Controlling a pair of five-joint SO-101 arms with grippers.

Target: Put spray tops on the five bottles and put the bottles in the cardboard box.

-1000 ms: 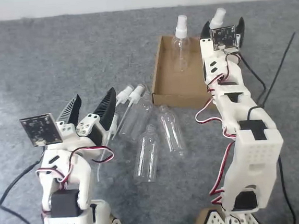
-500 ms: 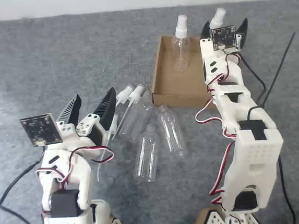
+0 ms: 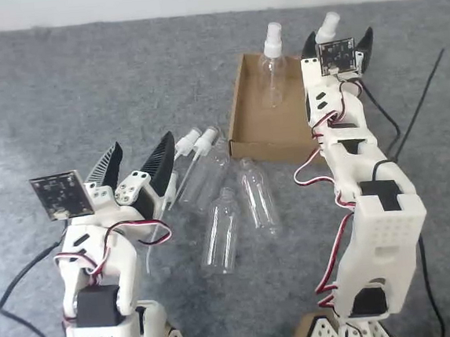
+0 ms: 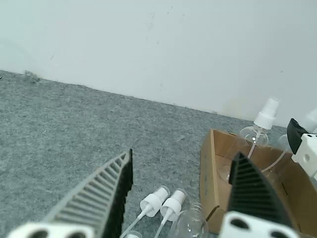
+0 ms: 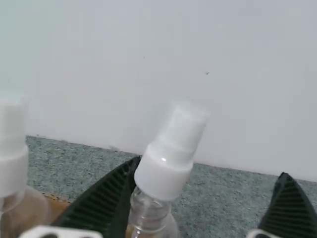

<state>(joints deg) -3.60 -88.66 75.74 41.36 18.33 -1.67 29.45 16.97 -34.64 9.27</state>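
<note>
My right arm (image 3: 349, 150) stretches along the right side of the box (image 3: 253, 126) and covers that wall of it from above. The white wall (image 4: 148, 44) rises just behind the box, and a black cable (image 3: 427, 88) trails over the grey counter (image 3: 84, 86) to the right of the box, beyond the arm. My right end effector (image 5: 210, 171) hangs at the box's far right corner, released, its dark ribbed fingers spread wide. The second bottle (image 5: 166, 163) stands upright between them, close to one finger and well apart from the other; its body is hidden behind my arm, so I cannot tell whether it rests inside the box. The first bottle (image 3: 271, 82) stands in the box, clear plastic with a white spray top pointing up. My left end effector (image 3: 144, 142) is raised over the counter, near and left of the box, released and empty. Off the box's near left corner, three loose bottles (image 3: 222, 228) lie on their sides, clear and uncapped as far as I can see. Two white tops (image 4: 163, 202) lie side by side at the neck of the one nearest the box; whether either is seated on it I cannot tell.
</note>
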